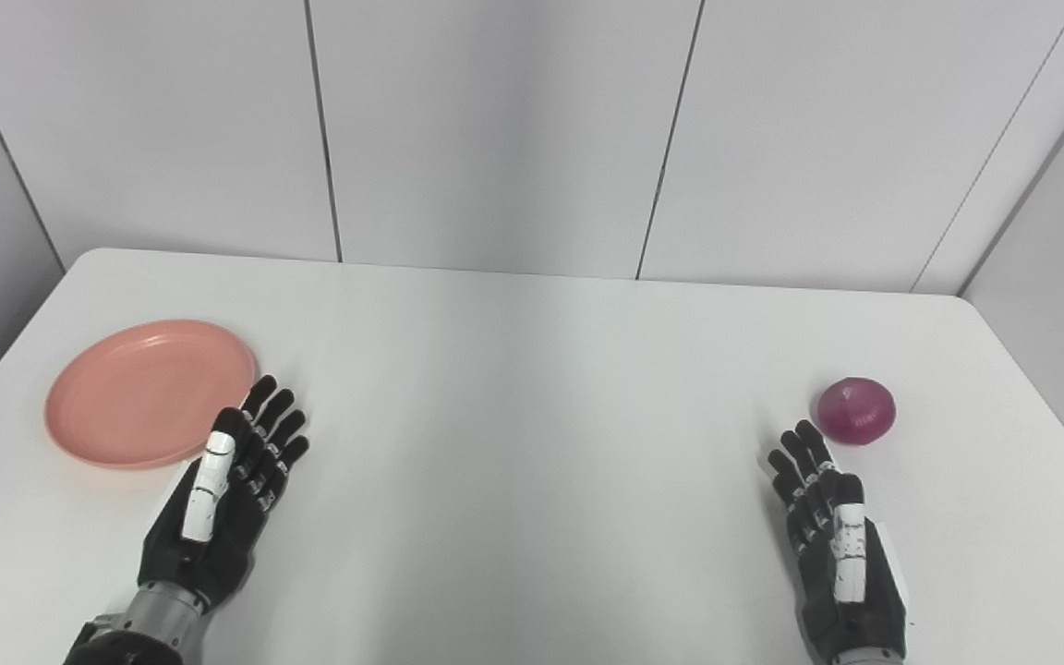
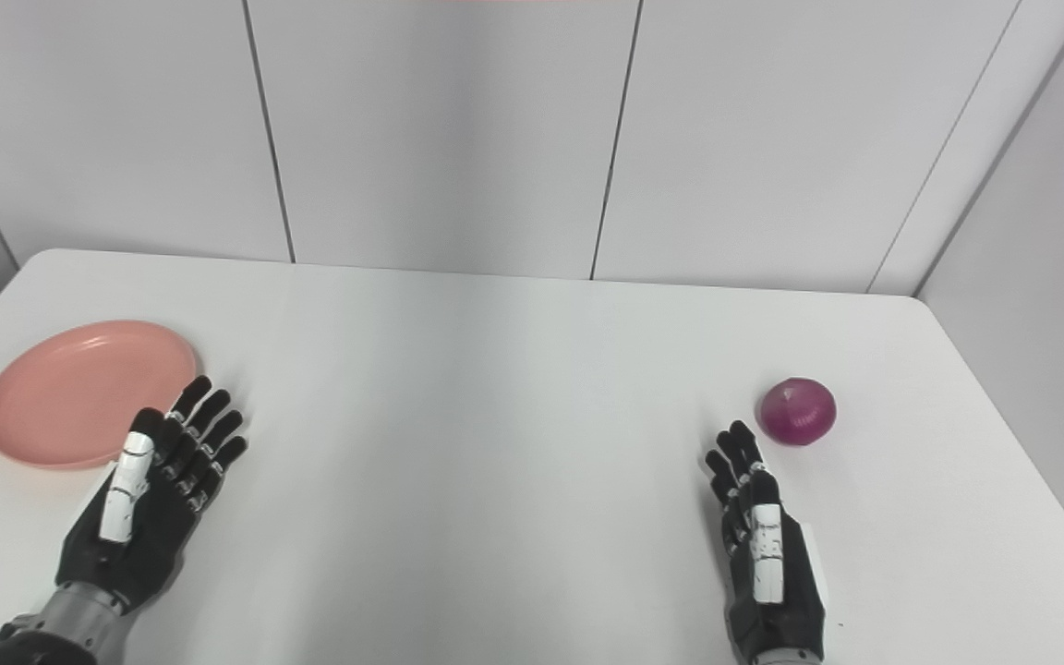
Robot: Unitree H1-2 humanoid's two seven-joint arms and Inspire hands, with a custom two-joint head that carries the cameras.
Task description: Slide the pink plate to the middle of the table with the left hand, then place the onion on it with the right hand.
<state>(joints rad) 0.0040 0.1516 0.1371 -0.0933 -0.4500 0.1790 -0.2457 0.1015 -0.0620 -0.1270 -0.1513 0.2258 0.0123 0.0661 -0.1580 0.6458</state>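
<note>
Wide bare surface point(image 1: 532, 443) right of the pink plate point(image 1: 149, 392), walled at the back.

From the pink plate, bare surface runs rightward unbroken as far as the onion point(image 1: 855, 411), well apart near the right edge. The left robot hand point(image 1: 227, 489), fingers spread and holding nothing, lies just beside the plate's near-right rim. The right robot hand point(image 1: 832, 536), likewise unfilled, sits just short of the onion. Wall panels point(image 1: 495, 129) close the far side.

We see a smooth, faintly glossy white counter point(image 1: 532, 443), a pink plate point(image 1: 150, 392) with a plastic-like sheen, an onion point(image 1: 855, 411) with shiny purple skin, and matt black fingers point(image 1: 275, 434).
</note>
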